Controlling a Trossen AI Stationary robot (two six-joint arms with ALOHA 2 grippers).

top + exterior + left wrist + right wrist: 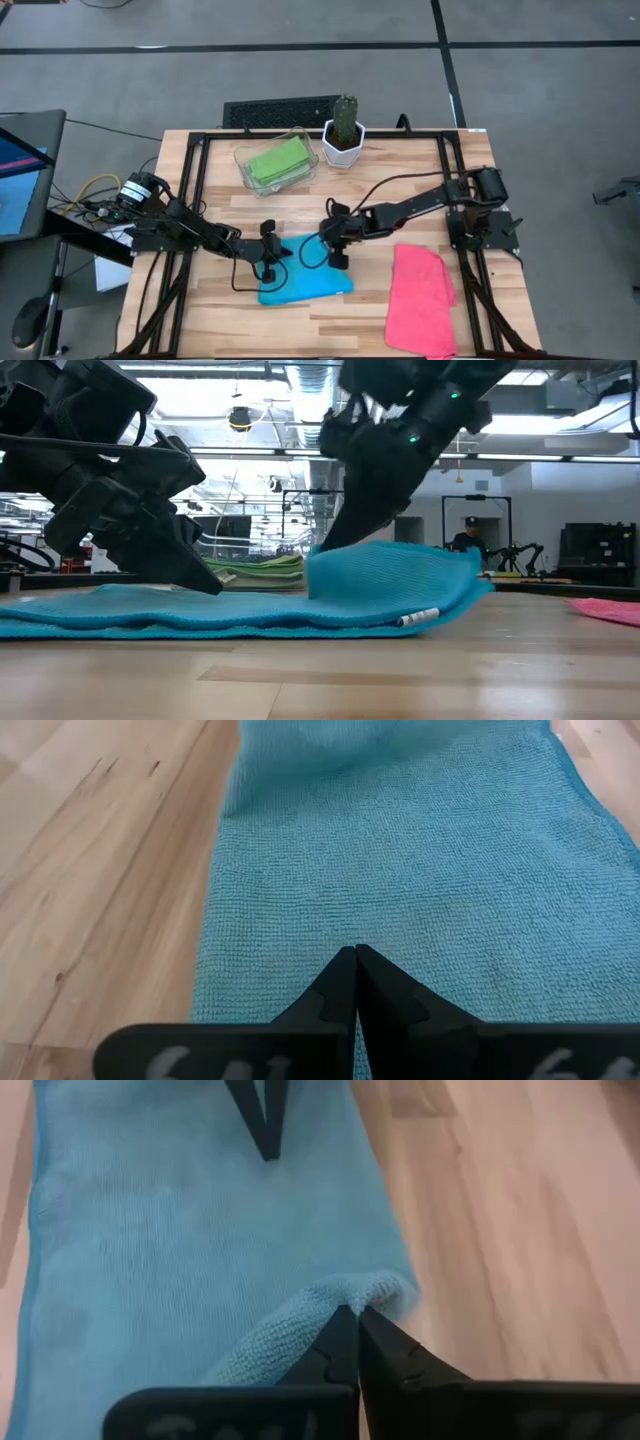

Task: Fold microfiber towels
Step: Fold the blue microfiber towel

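Counter (478, 162): one; towels counted on it are three.
Blue towel (305, 285): one, spread beneath both pincers; its raised edge should be carried level across, then laid square.
Pink towel (420, 300): one, well aside of the right pincer.
Green towel (278, 160): one, beyond both pincers, in a tray (305, 135).
Right pincer (356, 1312): closed on the blue towel's lifted edge.
Left pincer (356, 952): closed, tips pressed onto the blue towel.

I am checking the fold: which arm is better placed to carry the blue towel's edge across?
The right. The right gripper pinches a lifted edge of the blue towel; the left gripper is shut, low over flat cloth.
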